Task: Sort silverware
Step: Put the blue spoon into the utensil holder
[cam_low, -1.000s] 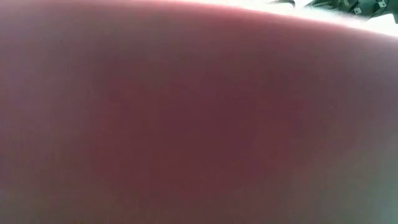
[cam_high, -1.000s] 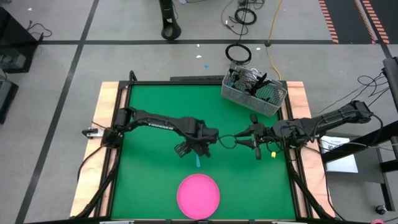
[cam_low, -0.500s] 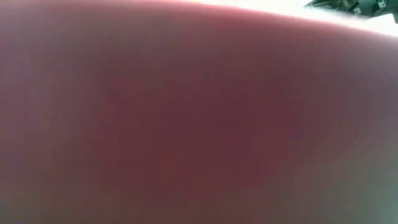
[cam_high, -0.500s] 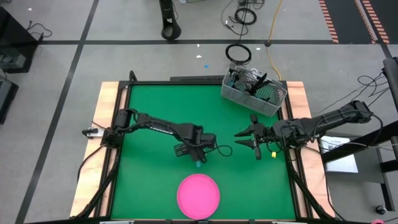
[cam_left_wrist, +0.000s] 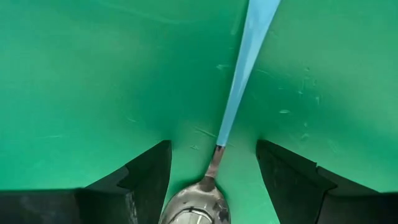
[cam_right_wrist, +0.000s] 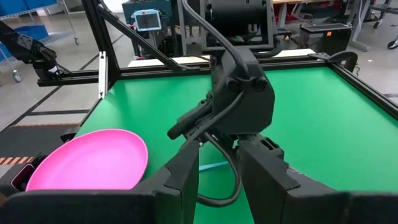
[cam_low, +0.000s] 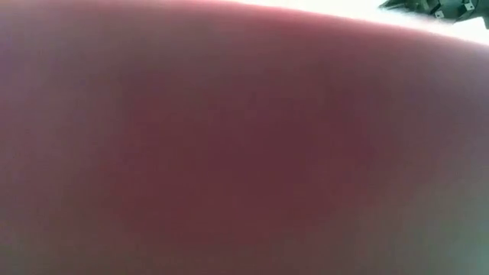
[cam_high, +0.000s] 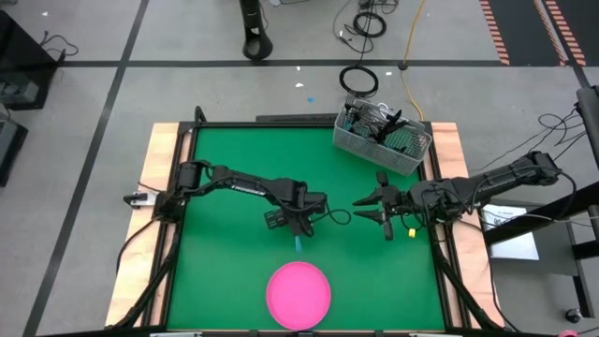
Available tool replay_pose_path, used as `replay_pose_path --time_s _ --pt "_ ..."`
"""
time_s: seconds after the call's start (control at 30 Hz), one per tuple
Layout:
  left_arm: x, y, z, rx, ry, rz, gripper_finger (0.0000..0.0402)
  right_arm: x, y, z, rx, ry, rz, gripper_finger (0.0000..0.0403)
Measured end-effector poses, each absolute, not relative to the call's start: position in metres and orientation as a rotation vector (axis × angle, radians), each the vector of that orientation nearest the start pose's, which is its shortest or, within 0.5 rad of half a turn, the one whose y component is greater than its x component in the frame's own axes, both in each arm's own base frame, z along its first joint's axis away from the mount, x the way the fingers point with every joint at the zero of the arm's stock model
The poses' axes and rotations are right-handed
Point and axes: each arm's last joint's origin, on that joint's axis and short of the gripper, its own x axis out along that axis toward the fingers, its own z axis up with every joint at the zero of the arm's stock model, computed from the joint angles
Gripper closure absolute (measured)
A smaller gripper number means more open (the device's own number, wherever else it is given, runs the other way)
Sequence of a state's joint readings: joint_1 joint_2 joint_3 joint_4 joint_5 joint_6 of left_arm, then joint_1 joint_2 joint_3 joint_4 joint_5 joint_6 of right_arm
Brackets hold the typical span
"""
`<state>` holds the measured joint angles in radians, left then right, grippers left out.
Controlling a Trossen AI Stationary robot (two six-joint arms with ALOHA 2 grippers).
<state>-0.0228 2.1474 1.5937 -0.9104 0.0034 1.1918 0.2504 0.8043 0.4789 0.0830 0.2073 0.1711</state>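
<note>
spoon: lies flat on the green mat (cam_high: 225, 271), between the fingers of the left gripper (cam_left_wrist: 211, 168); spoon (cam_left_wrist: 239, 93) bowl near the wrist, blue handle pointing away toward the pink plate (cam_high: 299, 294)
left fingers: wide apart, holding nothing
right gripper (cam_high: 374, 208): farther off, half open, empty
nearer arm: left

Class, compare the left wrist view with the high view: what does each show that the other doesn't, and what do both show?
Only the left wrist view shows the spoon's shiny metal bowl between the open left gripper's fingers. Only the high view shows the pink plate, the wire basket and the right gripper waiting mid-table. Both show the green mat and the spoon's light-blue handle.
</note>
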Motion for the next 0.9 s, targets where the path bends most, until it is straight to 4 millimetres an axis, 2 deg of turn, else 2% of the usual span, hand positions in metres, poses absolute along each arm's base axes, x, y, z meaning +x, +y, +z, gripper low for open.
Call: replay_pose_path --time_s 0.17,0.27,0.43,0.67,0.73,0.9 --pt "0.414 -0.008 0.146 0.957 1.279 -0.896 0.0160 0.177 0.039 0.248 0.113 0.247 0.018 0.0300" --pt "0.414 -0.009 0.145 0.954 1.284 -0.900 0.0174 0.177 0.039 0.248 0.112 0.250 0.017 0.0300" --pt "0.413 -0.009 0.145 0.952 1.298 -0.907 0.0241 0.177 0.039 0.248 0.106 0.250 0.012 0.0300" --pt "0.413 -0.009 0.144 0.962 1.307 -0.899 0.0378 0.177 0.039 0.248 0.108 0.250 0.012 0.0300" --pt "0.413 -0.009 0.145 0.971 1.314 -0.888 0.0390 0.177 0.039 0.248 0.108 0.250 0.012 0.0300" --pt "0.423 -0.006 0.159 1.044 1.338 -0.809 0.0388 0.177 0.039 0.248 0.111 0.250 0.012 0.0300"
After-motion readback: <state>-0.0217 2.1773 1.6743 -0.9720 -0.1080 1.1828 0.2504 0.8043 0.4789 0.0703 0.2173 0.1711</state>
